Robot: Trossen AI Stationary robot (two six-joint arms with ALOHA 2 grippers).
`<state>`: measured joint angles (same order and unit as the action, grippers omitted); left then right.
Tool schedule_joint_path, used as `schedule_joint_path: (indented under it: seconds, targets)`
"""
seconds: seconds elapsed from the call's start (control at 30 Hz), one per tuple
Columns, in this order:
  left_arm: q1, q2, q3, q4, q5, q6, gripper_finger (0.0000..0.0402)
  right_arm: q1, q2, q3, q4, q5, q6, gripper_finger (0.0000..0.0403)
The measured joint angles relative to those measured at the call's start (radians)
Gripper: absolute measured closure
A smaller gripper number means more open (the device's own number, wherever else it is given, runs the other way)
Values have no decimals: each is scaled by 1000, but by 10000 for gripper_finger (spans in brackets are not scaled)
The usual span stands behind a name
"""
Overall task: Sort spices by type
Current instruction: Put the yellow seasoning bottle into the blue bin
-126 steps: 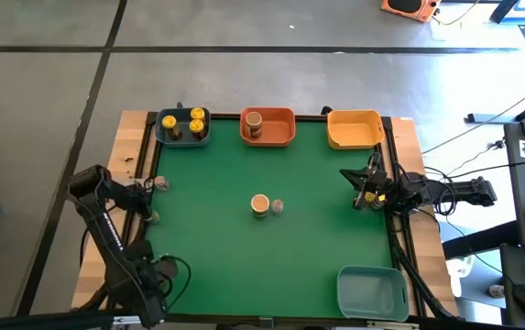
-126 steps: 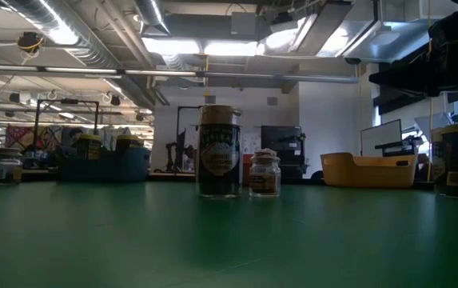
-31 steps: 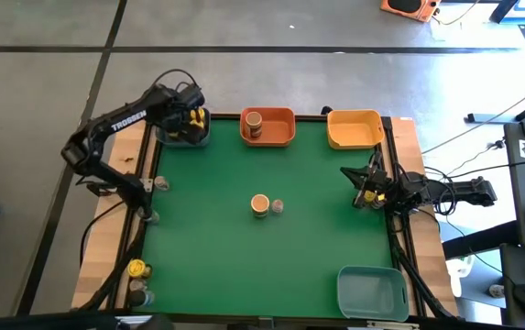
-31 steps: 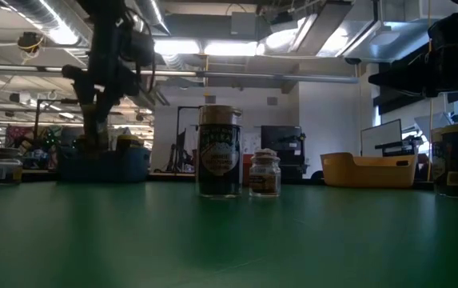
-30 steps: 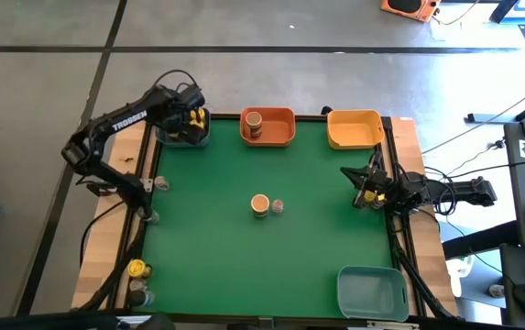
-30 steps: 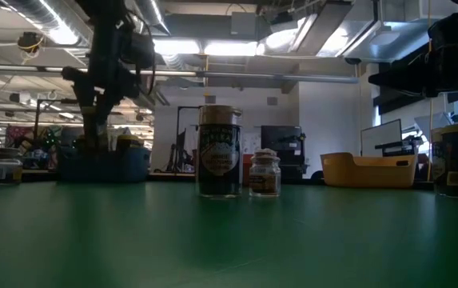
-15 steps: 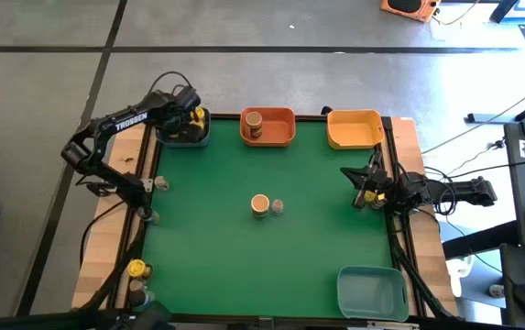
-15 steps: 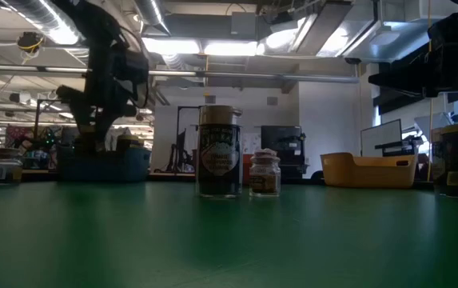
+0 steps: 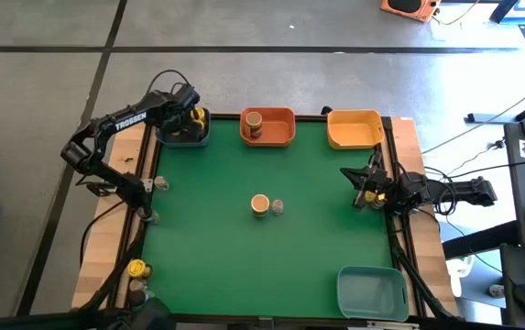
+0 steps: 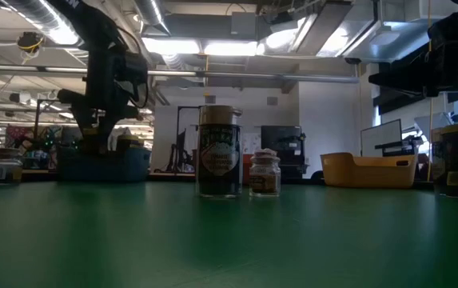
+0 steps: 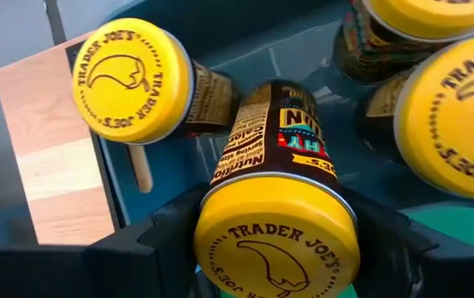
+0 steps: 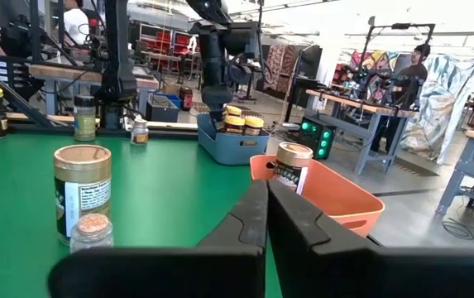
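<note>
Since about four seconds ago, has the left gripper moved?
Yes. The left gripper has travelled from the table's left edge to the far left corner, and is now over the blue bin, around a yellow-lidded jar.

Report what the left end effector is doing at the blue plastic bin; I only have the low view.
Observer: The left end effector is in the blue plastic bin, its fingers on both sides of a tilted yellow-lidded glass spice jar.
Operator: Count the other jars there.
Observer: Three more yellow-lidded jars are around it.
Operator: Check the right arm.
Observer: The right end effector is shut and empty at the green table's right edge.
</note>
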<state>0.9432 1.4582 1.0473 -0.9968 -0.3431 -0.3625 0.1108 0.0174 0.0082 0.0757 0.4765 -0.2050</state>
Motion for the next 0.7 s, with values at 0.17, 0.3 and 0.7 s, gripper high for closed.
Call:
schedule_joint_path:
  seconds: [0.17, 0.3, 0.7]
  targets:
    - [0, 0, 0, 1, 0, 6, 151, 0, 0, 0, 1, -1, 0, 391]
    - [2, 0, 1, 8, 1, 4, 142, 0, 0, 0, 1, -1, 1, 391]
    - [5, -7, 86, -45, 1, 26, 82, 0, 0, 0, 2, -2, 0, 391]
